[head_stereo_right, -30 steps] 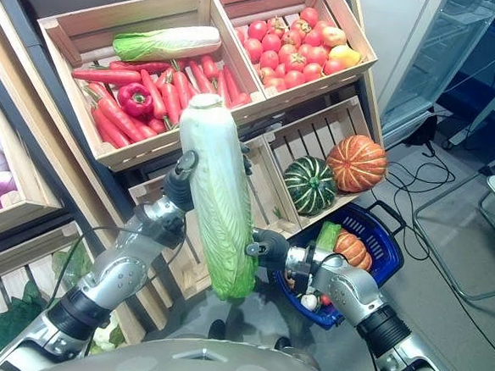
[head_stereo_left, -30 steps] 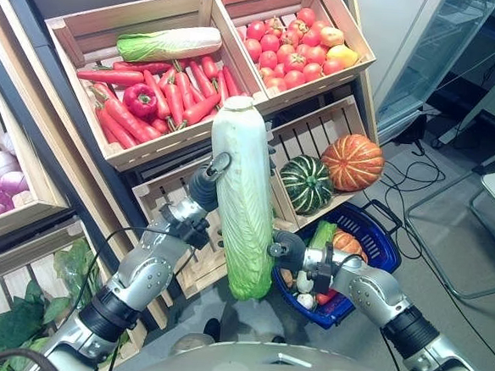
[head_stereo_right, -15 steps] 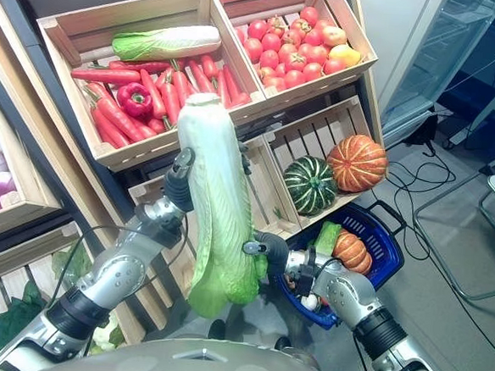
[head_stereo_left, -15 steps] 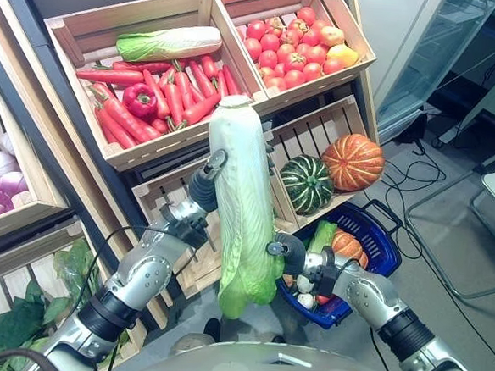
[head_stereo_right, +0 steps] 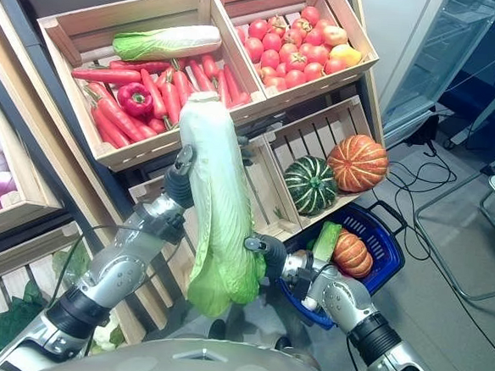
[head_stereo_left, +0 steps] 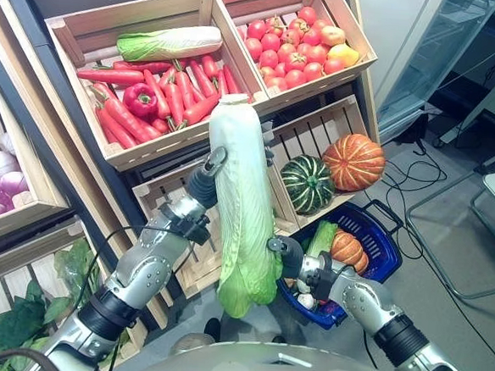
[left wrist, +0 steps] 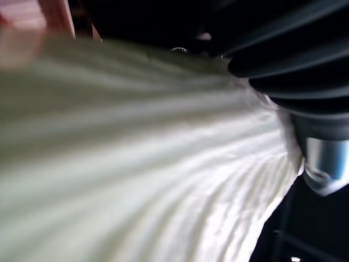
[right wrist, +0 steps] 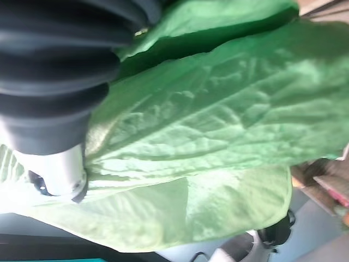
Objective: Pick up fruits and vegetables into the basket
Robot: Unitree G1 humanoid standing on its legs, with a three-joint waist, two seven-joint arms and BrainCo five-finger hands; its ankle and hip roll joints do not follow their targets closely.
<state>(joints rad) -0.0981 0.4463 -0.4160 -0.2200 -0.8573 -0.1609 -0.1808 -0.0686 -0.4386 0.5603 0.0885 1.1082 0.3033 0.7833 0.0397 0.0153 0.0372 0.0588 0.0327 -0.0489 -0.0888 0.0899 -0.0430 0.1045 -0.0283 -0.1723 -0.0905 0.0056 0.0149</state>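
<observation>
Cabbage (head_stereo_left: 241, 202) unmoved, between left hand (head_stereo_left: 203, 182), right hand (head_stereo_left: 287, 253)

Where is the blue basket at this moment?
In the left eye view the blue basket sits on the floor at lower right, below the pumpkin crate, behind the right hand.

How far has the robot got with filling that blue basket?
Partly done: the blue basket already holds a small pumpkin and other produce. In hand: a long napa cabbage, upright between the left hand and right hand, beside the basket. Left: lowering it in.
</observation>
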